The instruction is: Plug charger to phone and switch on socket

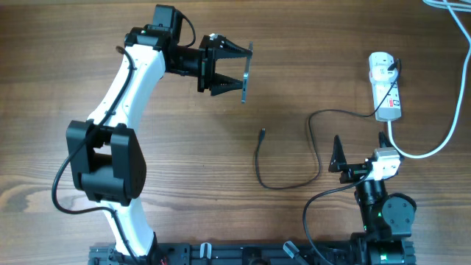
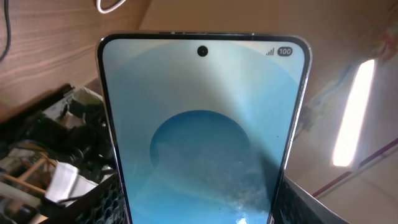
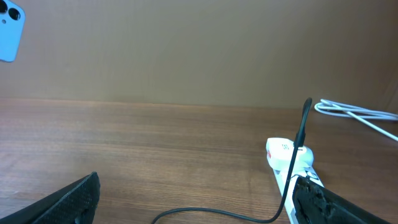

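- The left fingers (image 1: 228,85) are closed on a flat rectangular phone (image 1: 246,71) with a pale blue screen, gripping it by its side edges.
- From overhead the phone shows edge-on as a thin vertical strip across the fingertips. The right wrist view shows it held in the air, clear of the brown wooden tabletop (image 1: 184,147).
- In the left wrist view the phone (image 2: 202,137) fills the frame with its lit screen facing the camera. A punch-hole lens sits at the top centre and a "100" battery mark at the top corner.
- The right wrist view catches a corner of the phone (image 3: 9,28) far off at the upper left, with its light blue back and lenses showing.
- The right fingers (image 1: 338,154) are spread wide with nothing between them (image 3: 74,199), and they hover well above the tabletop near the socket.
- The thin black charger (image 1: 318,165) runs from the adapter and loops across the tabletop. Its small connector tip (image 1: 263,133) lies bare between the two arms, well apart from the phone.
- The white elongated socket (image 1: 386,92) lies on the tabletop at the right, with its adapter at the far end. It sits just beyond the right fingers (image 3: 287,155).
- A thick white cord (image 1: 441,143) curves away from the socket towards the upper right (image 3: 357,112).
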